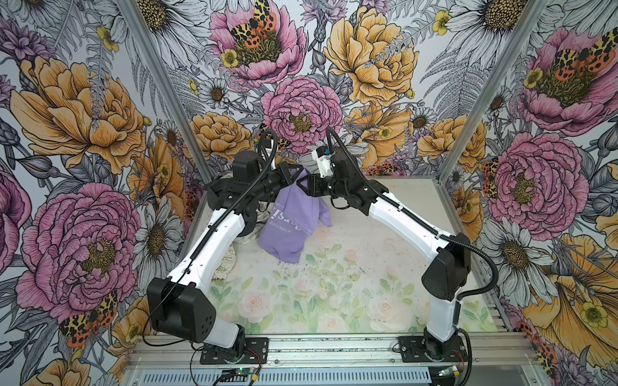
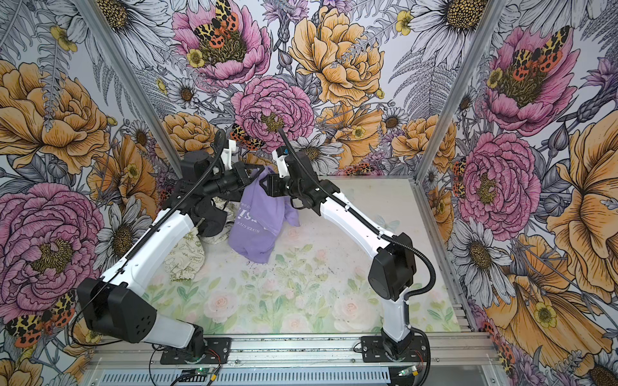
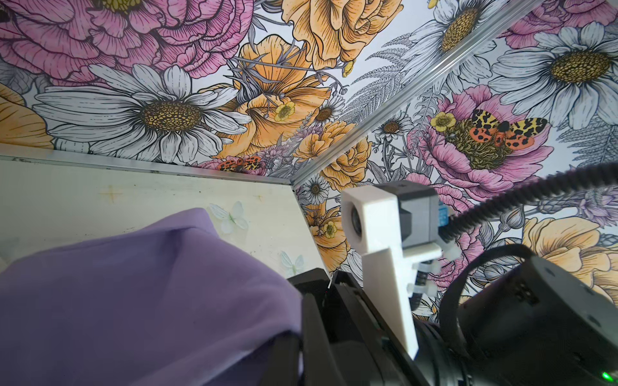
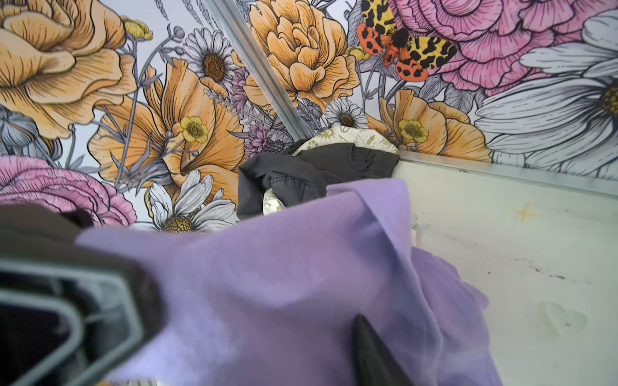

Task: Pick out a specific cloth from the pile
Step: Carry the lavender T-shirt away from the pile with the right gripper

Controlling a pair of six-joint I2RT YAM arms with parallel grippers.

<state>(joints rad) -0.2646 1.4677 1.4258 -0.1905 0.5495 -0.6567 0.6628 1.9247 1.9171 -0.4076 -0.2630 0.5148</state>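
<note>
We've got the left gripper [image 1: 291, 173] clamped shut on the purple cloth [image 1: 287, 227], dangling beside the pile [image 4: 317, 163]. The right gripper [image 1: 302, 184] has its jaws around it too, but we can't tell if they're gripping.

The cloth [image 1: 288, 219] hangs over the rear middle of the worktop [image 1: 368, 267], the left claw [image 1: 291, 172] at its top from the left, the right claw [image 1: 303, 184] from the right. The pile [image 2: 187, 257] lies just left of it, toward the back left corner, partly beneath the left arm [image 1: 217, 240].

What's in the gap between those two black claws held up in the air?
The lavender cloth. Its bunched top edge fills the gap between the left gripper and the right gripper, and the rest hangs below them. Both top views show this.
</note>
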